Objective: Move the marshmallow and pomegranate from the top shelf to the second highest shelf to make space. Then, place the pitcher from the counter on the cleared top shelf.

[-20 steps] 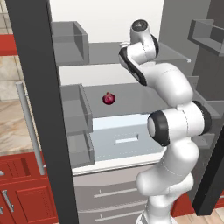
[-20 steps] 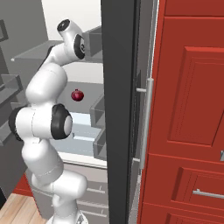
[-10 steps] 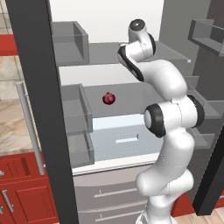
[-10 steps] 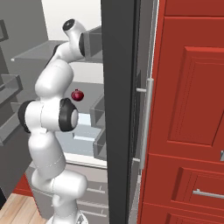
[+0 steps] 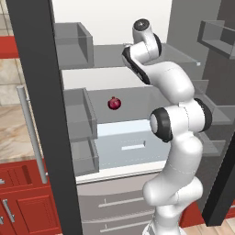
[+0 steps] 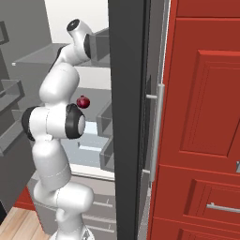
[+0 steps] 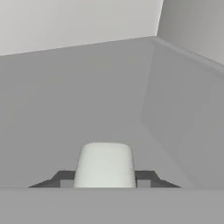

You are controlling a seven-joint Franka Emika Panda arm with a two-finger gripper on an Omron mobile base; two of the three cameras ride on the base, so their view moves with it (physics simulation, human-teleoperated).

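While the open fridge stands ahead of the base, the white arm (image 5: 176, 137) rises from the floor and reaches up into its highest level. Up there lies the top shelf (image 5: 110, 55), a thin translucent grey pane running across to the small grey door bins (image 5: 73, 43). One level down is the second highest shelf (image 5: 137, 98), a flat grey surface, and on it sits the pomegranate (image 5: 114, 103), dark red and glossy, upright with its little crown nub on top, well apart from the arm. Beside the fridge, the beige marbled worktop (image 5: 11, 133) shows over red cabinet fronts. Seen from the hand, the marshmallow (image 7: 105, 165), an off-white stubby lump, stands upright on the grey pane between the two dark fingers (image 7: 151, 178), which are clamped against its sides.
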